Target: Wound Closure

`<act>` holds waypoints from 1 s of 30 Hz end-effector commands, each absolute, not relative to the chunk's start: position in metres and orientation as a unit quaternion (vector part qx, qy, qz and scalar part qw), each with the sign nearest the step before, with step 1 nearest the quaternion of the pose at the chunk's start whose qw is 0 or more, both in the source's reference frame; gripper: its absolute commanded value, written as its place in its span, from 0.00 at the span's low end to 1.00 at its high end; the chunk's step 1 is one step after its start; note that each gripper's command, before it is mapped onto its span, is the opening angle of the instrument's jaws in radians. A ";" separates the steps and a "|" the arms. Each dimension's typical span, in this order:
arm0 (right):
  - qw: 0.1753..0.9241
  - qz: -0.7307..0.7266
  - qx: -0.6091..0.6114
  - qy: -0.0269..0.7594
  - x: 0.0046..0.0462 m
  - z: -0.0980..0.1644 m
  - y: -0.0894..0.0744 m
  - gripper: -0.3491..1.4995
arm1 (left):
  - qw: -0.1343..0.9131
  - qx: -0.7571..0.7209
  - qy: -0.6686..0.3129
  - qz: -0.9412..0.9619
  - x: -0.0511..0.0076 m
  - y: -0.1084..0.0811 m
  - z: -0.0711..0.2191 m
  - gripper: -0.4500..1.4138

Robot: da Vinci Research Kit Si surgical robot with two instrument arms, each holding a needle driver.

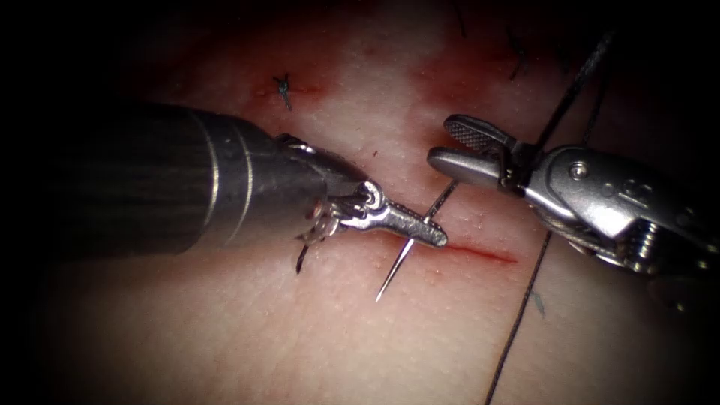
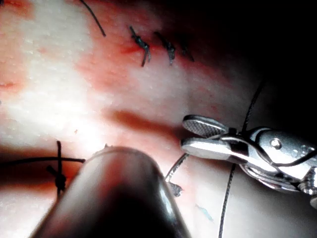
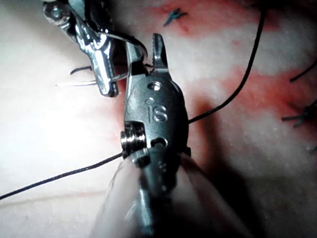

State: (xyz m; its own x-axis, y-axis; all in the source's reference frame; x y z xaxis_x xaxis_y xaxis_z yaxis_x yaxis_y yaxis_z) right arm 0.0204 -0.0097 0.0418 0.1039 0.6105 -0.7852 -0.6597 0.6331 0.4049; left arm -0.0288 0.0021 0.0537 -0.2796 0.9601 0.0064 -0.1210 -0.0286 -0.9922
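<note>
Endoscope view: the left tool lies over the cut in the tissue, jaws clenched on the needle partway along its curve; the sharp tip points down-left, free above the surface, and whether the other end enters the tissue cannot be told. The right tool hovers just right of it, jaws parted, holding nothing; the thread runs behind it.

Left wrist view: the right tool gapes beside a wire-thin arc of needle — stiff, light and slippery, best taken flat across the body, away from the tip.

Right wrist view: the left tool grips the needle; the thread is limp — likely to fray if crushed.
</note>
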 end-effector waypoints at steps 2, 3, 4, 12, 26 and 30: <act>0.744 0.426 -0.023 0.515 0.0213 0.043 -0.010 0.29 | 0.451 -0.396 -0.532 0.597 -0.0292 0.002 0.054 0.00; 0.744 0.426 -0.023 0.515 0.0213 0.043 -0.010 0.28 | 0.451 -0.396 -0.532 0.597 -0.0292 0.002 0.054 0.00; 0.744 0.426 -0.023 0.515 0.0213 0.043 -0.010 0.24 | 0.451 -0.396 -0.532 0.597 -0.0292 0.002 0.054 0.00; 0.740 0.441 -0.021 0.508 0.0211 0.043 -0.010 0.00 | 0.449 -0.400 -0.529 0.599 -0.0293 0.002 0.054 0.00; 0.786 0.440 0.099 0.422 0.0225 0.046 -0.010 0.00 | 0.289 -0.485 -0.354 0.746 -0.0260 0.000 0.054 0.99; 0.789 0.438 0.093 0.421 0.0219 0.047 -0.009 0.00 | 0.232 -0.503 -0.286 0.782 -0.0256 0.000 0.055 0.99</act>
State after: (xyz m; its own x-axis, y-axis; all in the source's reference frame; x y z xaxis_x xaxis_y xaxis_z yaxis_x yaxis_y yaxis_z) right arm 0.0212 -0.0088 0.0461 0.2614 0.7655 -0.5880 -0.6127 0.6023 0.5118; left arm -0.0250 0.0000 0.0550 -0.3933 0.6362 -0.6637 -0.0814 -0.7431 -0.6642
